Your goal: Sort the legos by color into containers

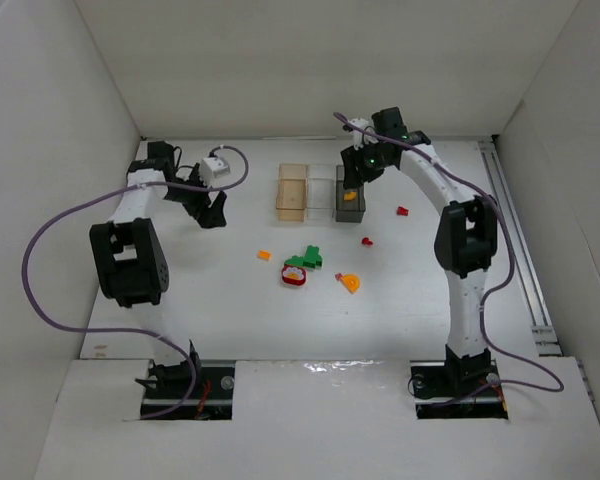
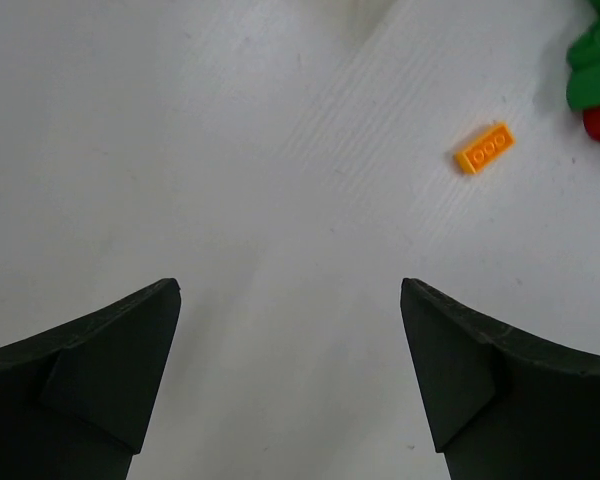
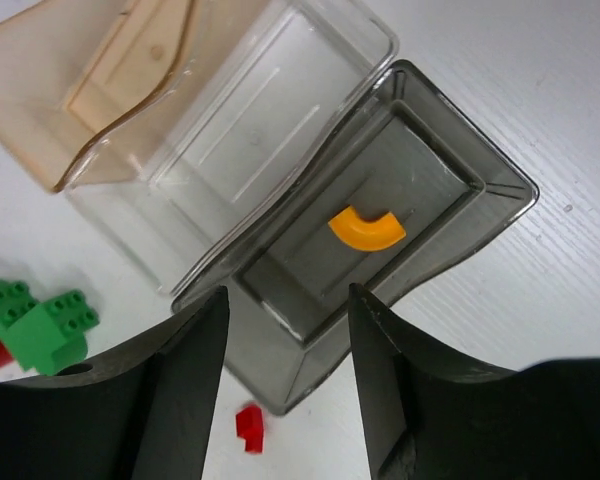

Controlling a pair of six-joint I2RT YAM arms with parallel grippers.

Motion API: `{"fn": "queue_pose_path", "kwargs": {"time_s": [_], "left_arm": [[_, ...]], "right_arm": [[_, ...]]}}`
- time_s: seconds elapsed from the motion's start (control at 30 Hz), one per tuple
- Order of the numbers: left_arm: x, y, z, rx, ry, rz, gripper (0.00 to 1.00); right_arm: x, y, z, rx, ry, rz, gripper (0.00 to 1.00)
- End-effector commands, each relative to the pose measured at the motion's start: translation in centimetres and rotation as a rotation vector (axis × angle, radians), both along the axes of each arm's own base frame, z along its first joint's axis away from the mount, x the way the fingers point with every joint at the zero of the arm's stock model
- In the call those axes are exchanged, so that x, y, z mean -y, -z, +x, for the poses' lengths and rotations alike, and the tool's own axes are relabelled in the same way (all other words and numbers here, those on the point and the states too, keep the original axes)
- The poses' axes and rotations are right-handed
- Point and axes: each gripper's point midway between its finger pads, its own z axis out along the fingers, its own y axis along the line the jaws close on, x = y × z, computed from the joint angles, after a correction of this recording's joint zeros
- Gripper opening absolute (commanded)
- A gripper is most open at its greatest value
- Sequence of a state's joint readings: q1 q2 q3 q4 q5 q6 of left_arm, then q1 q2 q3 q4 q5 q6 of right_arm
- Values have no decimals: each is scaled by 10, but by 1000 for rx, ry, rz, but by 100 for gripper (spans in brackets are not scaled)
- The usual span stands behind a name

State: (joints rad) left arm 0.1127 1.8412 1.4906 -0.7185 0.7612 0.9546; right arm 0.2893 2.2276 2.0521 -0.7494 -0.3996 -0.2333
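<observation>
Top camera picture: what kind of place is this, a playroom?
Looks like a robot lab bench, not a playroom: plain white walls box in the table, a left arm and a right arm are bolted at its near edge, and legos lie near three containers.

Bright even light, soft shadows, sharp focus

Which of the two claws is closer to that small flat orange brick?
Left. The left gripper is just left of and beyond the orange brick; the right gripper is farther away, over the dark grey box.
</observation>
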Motion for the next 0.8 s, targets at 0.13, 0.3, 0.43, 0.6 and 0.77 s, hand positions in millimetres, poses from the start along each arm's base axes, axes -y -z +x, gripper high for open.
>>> {"fn": "queue_pose_path", "kwargs": {"time_s": [0.13,0.3,0.43,0.6,0.77], "left_arm": [[23,10,-42,58,411,163,87],[43,15,-35,104,467,188,87],[64,21,-28,91,531,184,86],[83,33,-38,118,634,237,86],[93,49,-54,127,740,277,86]], "right_arm": [[52,-81,-15,188,-83,97,57],[82,-79,-22,187,-15,65,57],[95,-72,-33,175,4,48,57],[105,-75,-35,184,24,47,57],[114,-75,-35,189,36,40,57]]}}
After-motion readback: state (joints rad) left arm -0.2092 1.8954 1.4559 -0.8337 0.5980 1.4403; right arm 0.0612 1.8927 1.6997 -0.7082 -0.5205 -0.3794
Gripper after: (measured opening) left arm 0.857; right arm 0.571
